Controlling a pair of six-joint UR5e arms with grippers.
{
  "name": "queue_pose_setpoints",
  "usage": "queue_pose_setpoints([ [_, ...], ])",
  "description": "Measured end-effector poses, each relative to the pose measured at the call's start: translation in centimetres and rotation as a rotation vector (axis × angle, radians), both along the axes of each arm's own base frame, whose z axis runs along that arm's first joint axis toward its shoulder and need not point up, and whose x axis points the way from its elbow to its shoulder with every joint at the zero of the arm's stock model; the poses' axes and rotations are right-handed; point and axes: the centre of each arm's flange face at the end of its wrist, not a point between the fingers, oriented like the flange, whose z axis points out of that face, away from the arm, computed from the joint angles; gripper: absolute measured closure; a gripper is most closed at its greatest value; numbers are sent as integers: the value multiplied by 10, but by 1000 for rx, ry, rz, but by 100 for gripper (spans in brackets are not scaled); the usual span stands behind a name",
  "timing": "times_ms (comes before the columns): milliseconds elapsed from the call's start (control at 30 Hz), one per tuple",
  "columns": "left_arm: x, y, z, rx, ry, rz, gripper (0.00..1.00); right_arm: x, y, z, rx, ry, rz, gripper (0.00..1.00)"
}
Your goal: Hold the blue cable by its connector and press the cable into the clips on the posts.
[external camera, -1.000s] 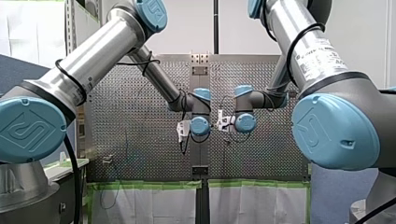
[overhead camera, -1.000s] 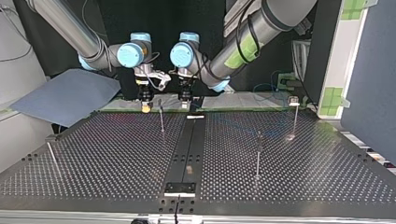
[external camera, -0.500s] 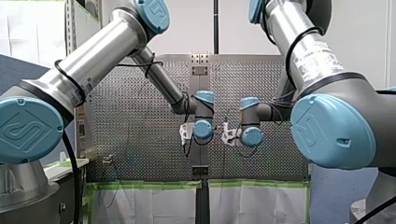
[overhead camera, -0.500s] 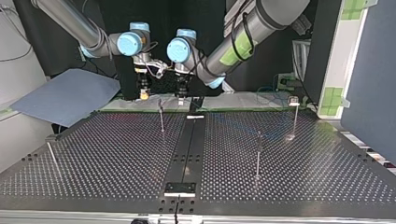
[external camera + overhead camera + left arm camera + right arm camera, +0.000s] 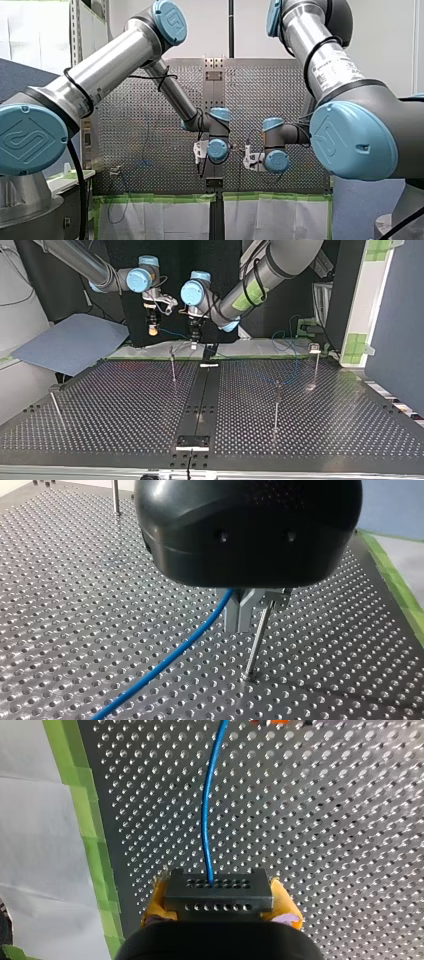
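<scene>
My right end effector (image 5: 220,907) is clamping its yellow pads (image 5: 286,906) on either side of a dark perforated block, which I am taking to be the connector (image 5: 218,889). The blue cable (image 5: 205,820) is running out of that block and away over the perforated counter (image 5: 310,820).

My left end effector (image 5: 240,624) is pinching the same cable further along between narrow metal fingers (image 5: 234,615). From there the cable is trailing down and away to the counter. A thin post (image 5: 258,640) is standing just beside those fingers, apart from the cable. The clip at its top is showing beside the fingers.

In the top view both end effectors are hanging above the far edge of the counter, close to its middle. My right one is at the left and higher, and a short span of cable is stretching between the two. The rest of the cable is draping off to the right, short of the farthest right post (image 5: 315,362).

Judging by this, the cable is gripped and lifted but not yet seated in any clip, so the routing is only starting. The next move is calling for the taut span to be lined up over the nearest post's clip. Both arms would then need to come down together, with the connector held steady so the cable is pressed in rather than sliding past.
</scene>
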Motion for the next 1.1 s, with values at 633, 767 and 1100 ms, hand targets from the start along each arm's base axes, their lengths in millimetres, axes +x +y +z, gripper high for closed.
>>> queue_pose_setpoints([
  [633,-1,7,-49,59,54,-19,100,-2,-33,0,-42,-31,23,100],
  [767,0,10,-61,74,68,-17,100,0,-35,1,-22,-25,43,100],
  [1100,10,-5,-83,96,88,-35,100,6,-34,2,-12,-32,109,100],
])
